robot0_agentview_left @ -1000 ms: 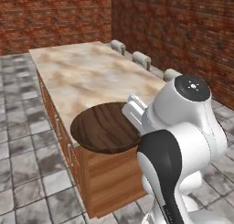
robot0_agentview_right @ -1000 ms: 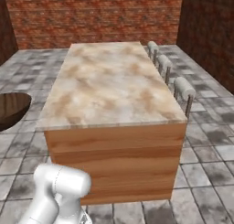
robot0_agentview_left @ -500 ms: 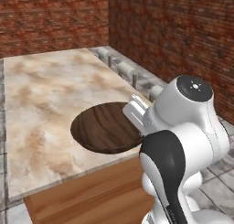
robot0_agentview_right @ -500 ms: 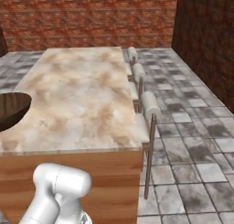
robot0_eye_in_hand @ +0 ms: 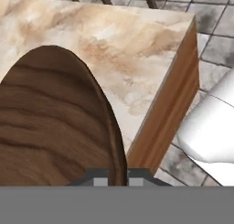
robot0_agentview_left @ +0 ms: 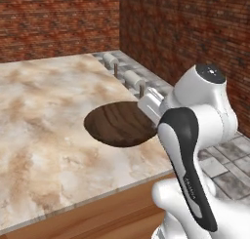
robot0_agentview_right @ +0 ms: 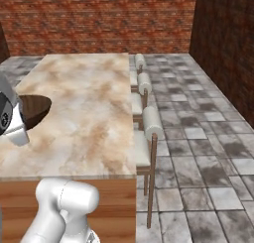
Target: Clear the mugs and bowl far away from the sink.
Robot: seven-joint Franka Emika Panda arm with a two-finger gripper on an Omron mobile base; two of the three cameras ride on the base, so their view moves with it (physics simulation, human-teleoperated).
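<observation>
A long marble-topped bench on a wooden base is stretching away under me across a grey-tiled floor, brick walls closing in behind. A row of chairs is lining its far side. I am holding the dark wooden bowl over the bench's marble top near the corner, my end effector pinching shut on its rim, the fingertips just peeking up on either side of it.
</observation>
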